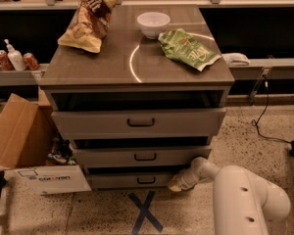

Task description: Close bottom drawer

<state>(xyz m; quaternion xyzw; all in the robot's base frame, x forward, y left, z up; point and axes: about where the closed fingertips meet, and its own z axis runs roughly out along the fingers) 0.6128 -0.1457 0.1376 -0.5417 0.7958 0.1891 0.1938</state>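
Observation:
The bottom drawer (132,180) is the lowest, narrowest grey front of three in the cabinet, with a small dark bar handle (146,180). It stands slightly out, with a dark gap above it. My gripper (176,184) is at the end of the white arm (245,199), low at the drawer's right end, touching or nearly touching the front panel's right edge. The top drawer (139,122) and the middle drawer (142,156) also stand out from the cabinet, the top one furthest.
The cabinet top (112,58) bears a brown chip bag (88,21), a white bowl (153,23) and a green chip bag (188,48). An open cardboard box (24,146) stands at the left. A blue tape X (144,212) marks the floor. Cans and a bottle (14,58) sit on the left shelf.

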